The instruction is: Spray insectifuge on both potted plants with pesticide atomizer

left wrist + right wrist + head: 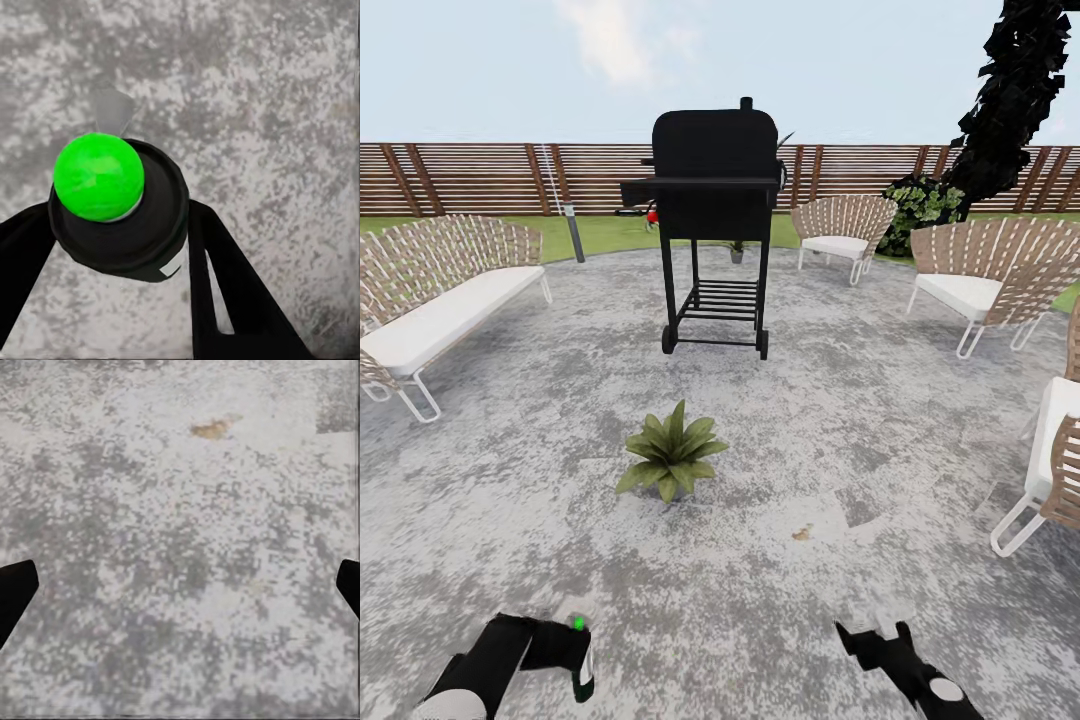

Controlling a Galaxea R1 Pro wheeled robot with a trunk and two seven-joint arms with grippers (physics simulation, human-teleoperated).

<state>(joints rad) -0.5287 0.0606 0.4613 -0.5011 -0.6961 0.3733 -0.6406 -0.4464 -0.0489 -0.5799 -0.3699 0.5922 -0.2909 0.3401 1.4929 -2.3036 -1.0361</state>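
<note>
- Head view showed two potted plants: one [671,452] on the patio [840,440] centre, one [737,249] beyond the grill [715,215].
- Three chairs and one sofa [435,300] ringed the patio.
- Left gripper [120,225] clamped the pesticide atomizer [112,199].
- Right gripper [180,585] hung spread wide, holding nothing.
</note>
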